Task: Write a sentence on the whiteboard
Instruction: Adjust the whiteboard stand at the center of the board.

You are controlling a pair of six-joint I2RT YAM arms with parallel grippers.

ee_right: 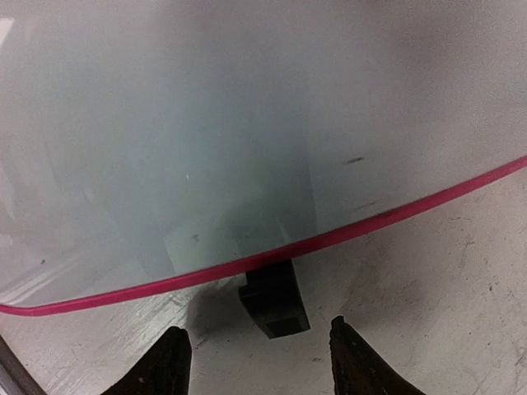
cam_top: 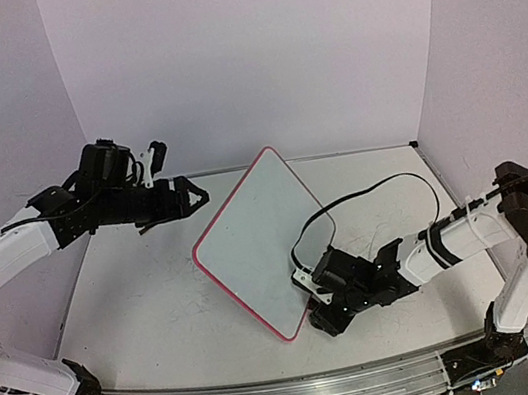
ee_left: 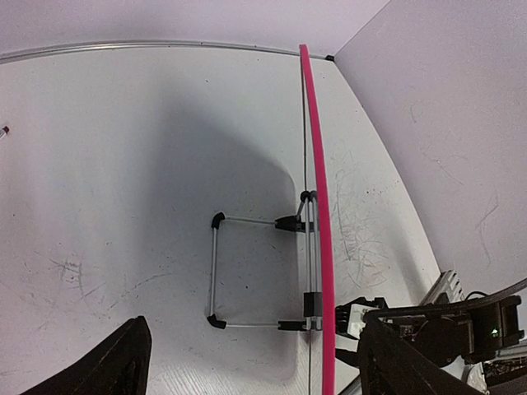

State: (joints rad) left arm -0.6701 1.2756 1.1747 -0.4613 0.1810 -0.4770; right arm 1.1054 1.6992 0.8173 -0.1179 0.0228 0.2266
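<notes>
The whiteboard [cam_top: 262,243] has a pink-red frame and stands tilted on its wire stand [ee_left: 216,271] in the middle of the table. Its face [ee_right: 247,123] is blank except for a few tiny dark specks; no sentence shows. My left gripper [cam_top: 195,197] is open and empty, held above the table to the left of the board's far corner; in the left wrist view its fingers [ee_left: 123,362] flank the stand and the board's edge [ee_left: 319,247]. My right gripper [cam_top: 317,318] is open, low at the board's near right edge, its fingertips [ee_right: 174,362] either side of a black clip foot [ee_right: 276,300] without touching it.
A black cable [cam_top: 375,194] loops over the table right of the board. The right arm [ee_left: 449,329] shows behind the board's edge. Faint grey scribbles [ee_left: 362,247] mark the tabletop. A small red-tipped thing [ee_left: 4,130] lies at the far left. Walls close three sides.
</notes>
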